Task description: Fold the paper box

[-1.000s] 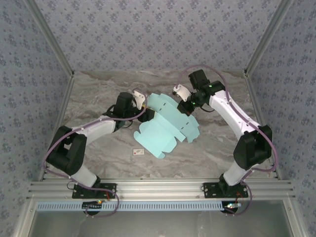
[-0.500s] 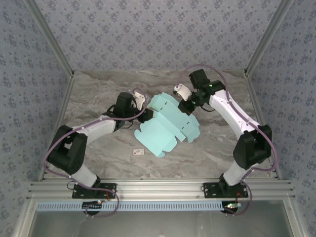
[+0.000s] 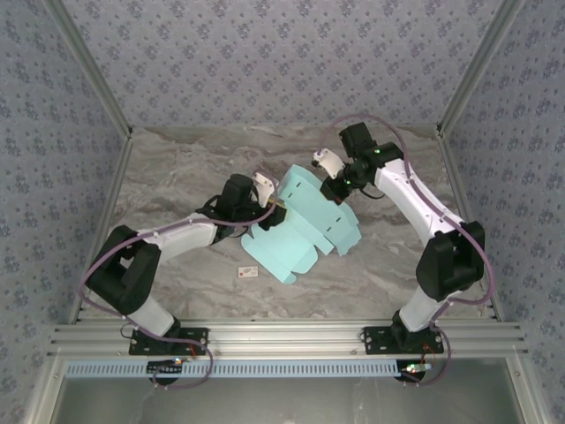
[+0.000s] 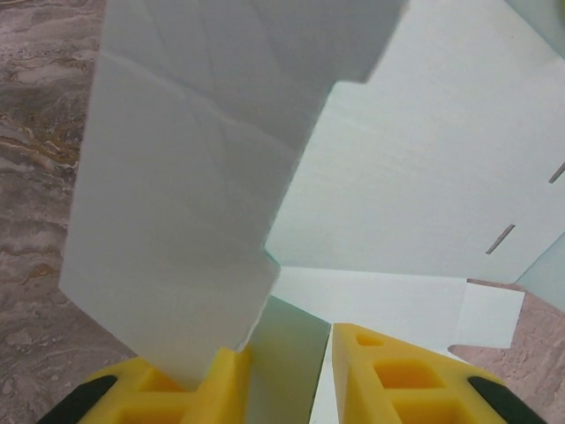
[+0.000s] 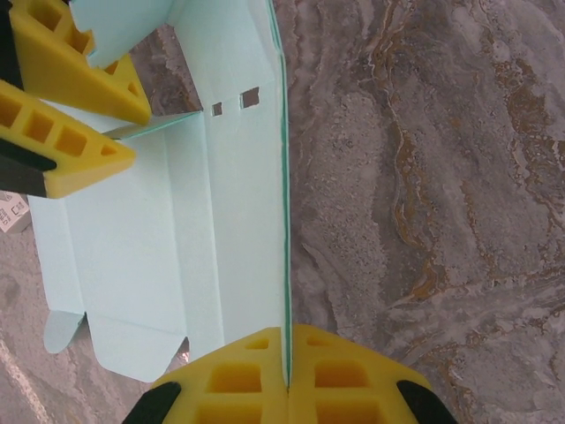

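The paper box is a mint die-cut sheet, partly bent up, at the middle of the marble table. My right gripper is shut on the sheet's far right edge; in the right wrist view the thin card edge runs straight into the closed yellow fingertips of that gripper. My left gripper is at the sheet's left side. Its yellow fingers stand apart, and an upright flap leans on the left one. A darker card panel lies in the gap. Both left fingers straddle a fold.
A tiny white tag with a red mark lies on the table near the sheet's front left corner. Patterned walls and aluminium posts enclose the table on three sides. Bare marble extends to the right of the sheet.
My left gripper has moved right and nearer, into the sheet's left side, and its jaws have narrowed. The sheet's left part now stands more upright. The right gripper has kept its hold.
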`<action>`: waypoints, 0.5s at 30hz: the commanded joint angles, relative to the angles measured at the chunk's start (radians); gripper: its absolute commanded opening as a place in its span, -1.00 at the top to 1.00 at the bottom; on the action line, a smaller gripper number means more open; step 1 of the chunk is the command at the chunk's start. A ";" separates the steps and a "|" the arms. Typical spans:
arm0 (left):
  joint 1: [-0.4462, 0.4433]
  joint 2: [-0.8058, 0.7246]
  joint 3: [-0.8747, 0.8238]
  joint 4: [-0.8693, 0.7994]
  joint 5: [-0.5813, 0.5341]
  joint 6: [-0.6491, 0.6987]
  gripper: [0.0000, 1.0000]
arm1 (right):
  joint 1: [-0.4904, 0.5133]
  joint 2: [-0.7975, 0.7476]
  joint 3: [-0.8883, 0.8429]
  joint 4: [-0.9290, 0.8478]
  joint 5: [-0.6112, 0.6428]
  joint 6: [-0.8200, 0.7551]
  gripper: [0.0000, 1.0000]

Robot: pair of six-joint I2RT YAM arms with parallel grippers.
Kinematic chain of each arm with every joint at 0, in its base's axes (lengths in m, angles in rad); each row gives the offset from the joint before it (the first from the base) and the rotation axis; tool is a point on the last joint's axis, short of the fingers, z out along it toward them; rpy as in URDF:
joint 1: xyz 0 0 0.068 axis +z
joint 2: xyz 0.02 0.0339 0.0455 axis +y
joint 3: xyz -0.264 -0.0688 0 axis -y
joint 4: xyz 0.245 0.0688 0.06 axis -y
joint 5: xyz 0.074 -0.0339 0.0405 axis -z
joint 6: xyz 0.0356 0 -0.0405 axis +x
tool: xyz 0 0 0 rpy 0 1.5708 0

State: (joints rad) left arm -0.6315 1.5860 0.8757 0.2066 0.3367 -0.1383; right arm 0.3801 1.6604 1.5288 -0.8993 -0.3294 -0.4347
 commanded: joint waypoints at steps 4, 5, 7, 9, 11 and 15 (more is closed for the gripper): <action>-0.016 -0.061 -0.072 0.124 -0.059 0.015 0.32 | -0.001 0.020 0.036 -0.002 -0.042 0.020 1.00; -0.015 -0.067 -0.085 0.139 -0.061 0.016 0.32 | -0.004 0.020 0.036 -0.001 -0.046 0.021 1.00; -0.014 -0.073 -0.105 0.161 -0.059 0.017 0.31 | -0.005 0.022 0.039 -0.002 -0.053 0.024 1.00; -0.014 -0.077 -0.118 0.176 -0.055 0.019 0.32 | -0.005 0.025 0.041 -0.004 -0.058 0.026 1.00; -0.015 -0.083 -0.133 0.191 -0.053 0.023 0.40 | -0.007 0.028 0.045 -0.008 -0.060 0.028 1.00; -0.017 -0.103 -0.171 0.230 -0.066 0.039 0.43 | -0.008 0.039 0.056 -0.018 -0.070 0.031 1.00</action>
State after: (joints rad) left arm -0.6373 1.5234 0.7269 0.3828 0.2718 -0.1257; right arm 0.3790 1.6848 1.5429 -0.9070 -0.3649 -0.4301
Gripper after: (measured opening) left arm 0.290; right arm 0.062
